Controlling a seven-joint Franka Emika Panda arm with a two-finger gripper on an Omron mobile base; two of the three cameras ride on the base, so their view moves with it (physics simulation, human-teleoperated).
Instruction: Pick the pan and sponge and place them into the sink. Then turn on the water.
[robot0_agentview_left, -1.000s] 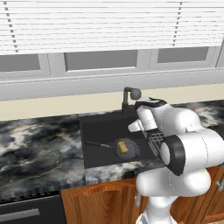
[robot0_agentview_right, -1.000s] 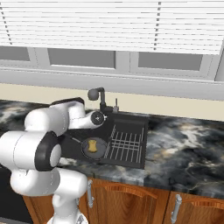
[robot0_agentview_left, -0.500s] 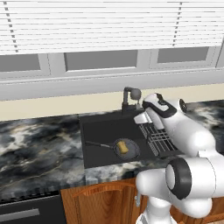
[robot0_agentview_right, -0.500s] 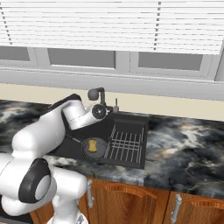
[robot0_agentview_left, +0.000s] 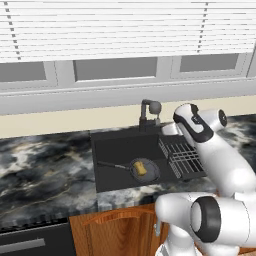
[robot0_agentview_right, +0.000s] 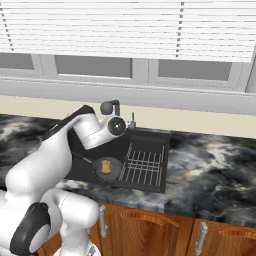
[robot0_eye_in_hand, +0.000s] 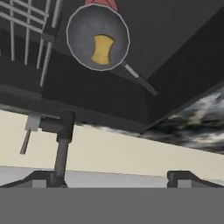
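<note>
1. Left base view: the large black rectangular sink (robot0_agentview_left: 120, 150) is set into the dark marbled stone bench (robot0_agentview_left: 45, 165), near its back edge. The round dark grey frying pan (robot0_agentview_left: 145, 170) lies on the sink floor by the front wall, its long thin handle pointing toward the sink's left side. The small yellow sponge block (robot0_agentview_left: 141, 168) rests inside the pan. A silver-grey wire dish rack (robot0_agentview_left: 181, 157) takes up the right part of the sink. The black faucet (robot0_agentview_left: 149, 113) stands at the sink's back edge, just beside the white arm's wrist.

2. Right base view: the pan (robot0_agentview_right: 108, 169) with the sponge (robot0_agentview_right: 105, 166) in it sits at the sink's (robot0_agentview_right: 150, 137) front, just left of the wire rack (robot0_agentview_right: 143, 167). The faucet (robot0_agentview_right: 111, 107) rises behind the arm's wrist.

3. Hand view: the gripper (robot0_eye_in_hand: 116, 180) has its two dark fingertips standing wide apart with nothing between them. The faucet's (robot0_eye_in_hand: 62, 140) stem rises just by one fingertip. Beyond lie the sink (robot0_eye_in_hand: 175, 48), the pan (robot0_eye_in_hand: 97, 37), the sponge (robot0_eye_in_hand: 102, 49) and the rack bars (robot0_eye_in_hand: 30, 30). A red spot shows at the pan's far rim.
</note>
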